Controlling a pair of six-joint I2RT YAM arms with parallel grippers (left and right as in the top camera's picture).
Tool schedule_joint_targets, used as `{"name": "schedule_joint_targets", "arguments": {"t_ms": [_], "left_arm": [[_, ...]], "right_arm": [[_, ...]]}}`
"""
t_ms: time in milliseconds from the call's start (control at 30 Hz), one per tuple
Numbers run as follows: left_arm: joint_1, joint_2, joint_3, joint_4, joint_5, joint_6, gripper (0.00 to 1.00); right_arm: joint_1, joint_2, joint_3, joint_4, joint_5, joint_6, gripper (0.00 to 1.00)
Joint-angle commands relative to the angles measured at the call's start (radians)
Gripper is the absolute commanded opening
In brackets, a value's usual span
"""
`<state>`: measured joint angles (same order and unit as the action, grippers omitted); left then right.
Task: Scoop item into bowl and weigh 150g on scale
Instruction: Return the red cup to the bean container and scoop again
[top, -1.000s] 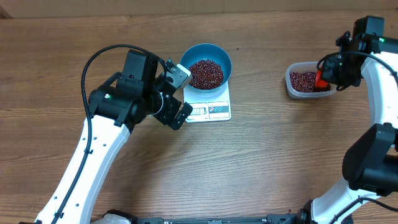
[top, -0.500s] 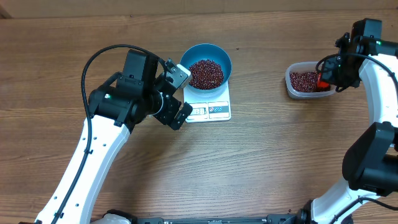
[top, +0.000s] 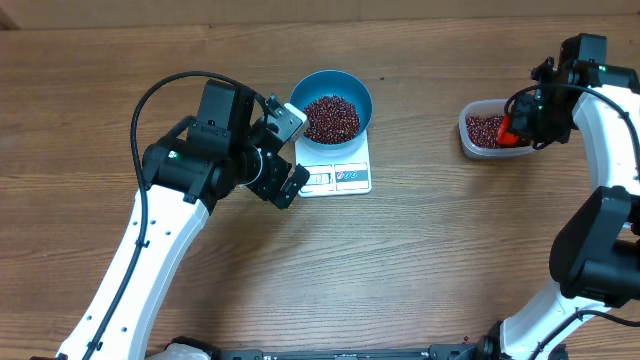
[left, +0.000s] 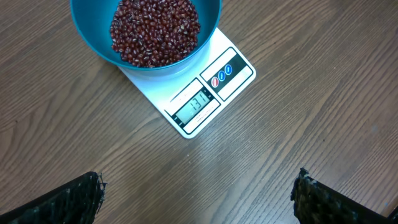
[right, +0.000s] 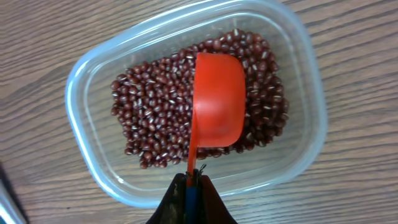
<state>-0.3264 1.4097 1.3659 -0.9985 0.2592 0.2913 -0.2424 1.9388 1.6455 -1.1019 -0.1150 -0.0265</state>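
The blue bowl (top: 358, 90) stands on the white scale (top: 352, 178), heaped with dark red-brown beans (top: 331, 117). In the left wrist view the bowl (left: 87, 37) and its beans (left: 155, 31) sit at the top, and the scale (left: 239, 68) shows a lit display. My left gripper (top: 295, 150) hovers open just left of the scale, its fingertips (left: 68, 202) wide apart over bare wood, left gripper (left: 199, 193) holding nothing. My right gripper (right: 194, 180) is shut on the handle of a red scoop (right: 217, 106), whose cup rests among more beans (right: 155, 112) in a clear tub (right: 298, 81).
The clear tub (top: 470, 140) sits at the table's right side, with the red scoop (top: 509, 128) and right gripper (top: 525, 125) over its right end. Bare wooden tabletop lies between the scale and the tub. The left arm's black cable loops above its wrist.
My right gripper has shifted slightly left with the scoop, moving it further over the beans in the tub. The left arm, bowl and scale have not moved.
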Motion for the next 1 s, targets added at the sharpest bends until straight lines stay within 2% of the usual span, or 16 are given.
{"name": "schedule_joint_targets", "arguments": {"t_ms": [0,967], "left_arm": [[0.005,-0.011,0.021,0.004,0.019,-0.007,1.00],[0.005,-0.011,0.021,0.004,0.019,-0.007,1.00]], "right_arm": [[0.001,0.003,-0.005,-0.005,-0.046,-0.013,0.04],[0.069,0.005,-0.005,-0.054,-0.078,-0.046,0.04]]}}
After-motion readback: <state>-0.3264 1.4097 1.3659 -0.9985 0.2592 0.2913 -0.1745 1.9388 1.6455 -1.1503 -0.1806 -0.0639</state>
